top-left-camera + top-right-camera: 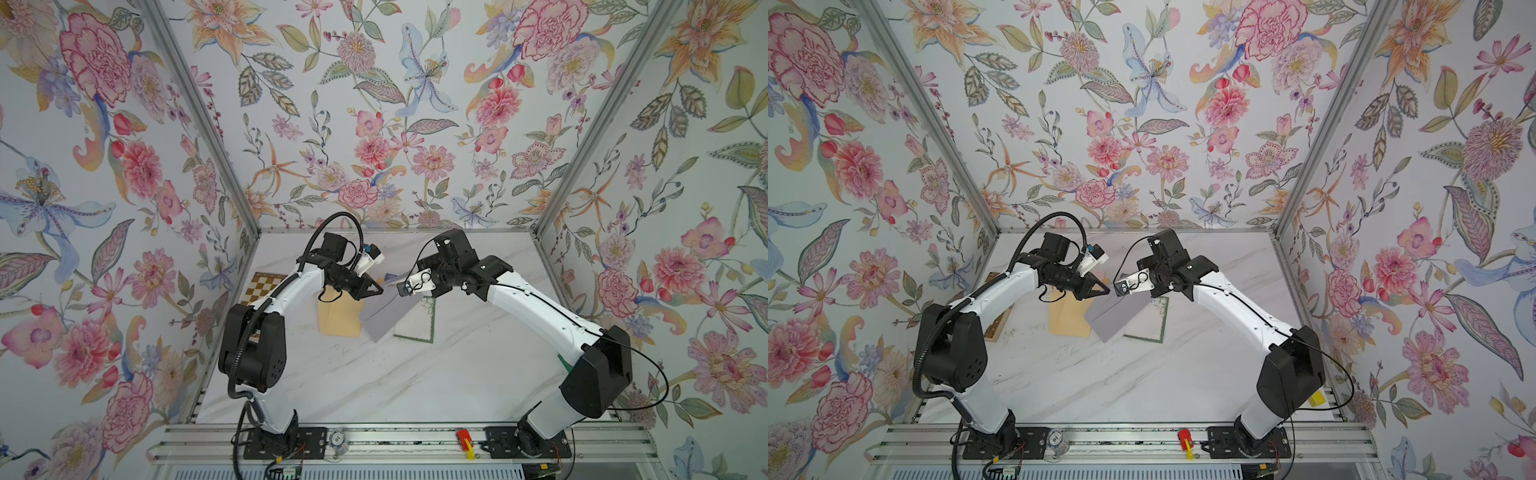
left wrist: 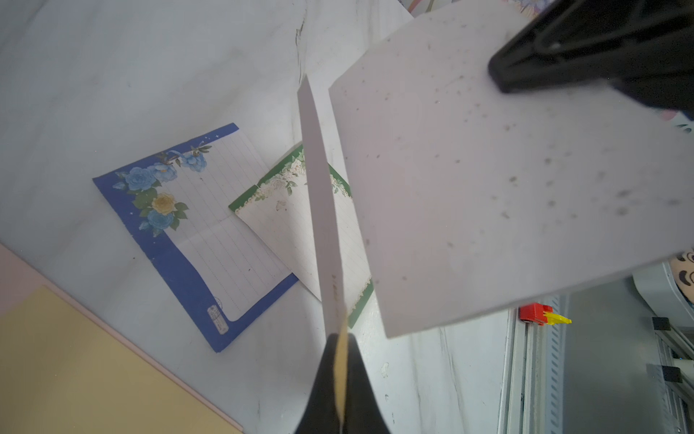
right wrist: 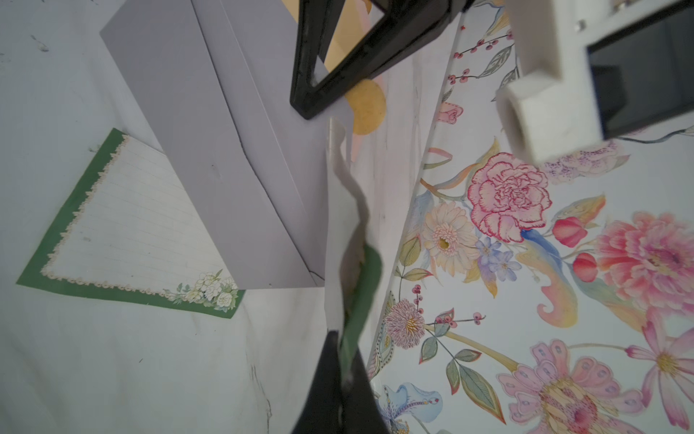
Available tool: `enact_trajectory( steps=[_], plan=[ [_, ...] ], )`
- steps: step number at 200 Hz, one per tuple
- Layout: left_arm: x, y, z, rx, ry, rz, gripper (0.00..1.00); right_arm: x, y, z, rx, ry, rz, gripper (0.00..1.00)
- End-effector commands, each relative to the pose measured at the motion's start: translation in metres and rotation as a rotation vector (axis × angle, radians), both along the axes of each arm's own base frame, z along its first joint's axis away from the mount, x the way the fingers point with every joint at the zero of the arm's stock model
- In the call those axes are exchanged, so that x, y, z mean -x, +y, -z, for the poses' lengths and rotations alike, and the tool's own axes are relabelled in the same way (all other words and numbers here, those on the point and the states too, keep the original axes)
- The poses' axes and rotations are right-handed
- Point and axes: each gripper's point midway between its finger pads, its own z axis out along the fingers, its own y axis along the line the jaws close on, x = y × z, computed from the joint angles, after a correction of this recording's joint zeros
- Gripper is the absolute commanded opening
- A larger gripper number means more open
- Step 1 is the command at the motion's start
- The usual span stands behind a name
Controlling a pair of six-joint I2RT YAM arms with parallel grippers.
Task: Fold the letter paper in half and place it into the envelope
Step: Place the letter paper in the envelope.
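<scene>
Yellow sheet [image 1: 336, 318]: flat, left of the grey envelope. Left fingers [image 1: 370, 289]: pinched tight on the flap edge of the grey envelope [image 1: 384, 313], whose body overlaps both flat sheets. Right fingers [image 1: 404, 289]: just beside, clamped on the raised, folded letter paper [image 3: 336, 225]. Green-bordered sheet [image 1: 415, 322]: flat, partly covered. Tabletop [image 1: 415, 382]: bare toward the arm bases.
</scene>
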Motion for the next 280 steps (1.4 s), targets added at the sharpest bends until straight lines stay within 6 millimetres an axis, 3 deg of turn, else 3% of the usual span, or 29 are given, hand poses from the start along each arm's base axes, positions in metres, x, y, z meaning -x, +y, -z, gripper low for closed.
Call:
enact_trajectory(
  steps=[1,37,93,171,210,280],
  plan=[
    [0.002,0.0,-0.014,0.066,-0.005,0.001,0.0,0.01,0.002,0.003,0.059,0.034,-0.028,0.0],
    [0.003,0.001,-0.016,0.083,-0.005,0.009,0.0,0.012,0.004,0.001,0.079,0.031,-0.032,0.0],
    [0.006,0.001,-0.015,0.098,0.006,0.021,0.0,0.002,0.004,0.018,0.168,-0.002,-0.023,0.0],
    [0.009,0.001,-0.014,0.102,0.01,0.02,0.0,-0.012,0.025,0.022,0.174,-0.123,-0.059,0.0],
    [0.009,0.001,-0.012,0.102,0.017,0.022,0.0,-0.005,0.031,0.015,0.148,-0.16,-0.077,0.0],
    [0.01,0.001,-0.012,0.105,0.022,0.024,0.0,0.01,0.046,0.026,0.111,-0.163,-0.12,0.0]
  ],
)
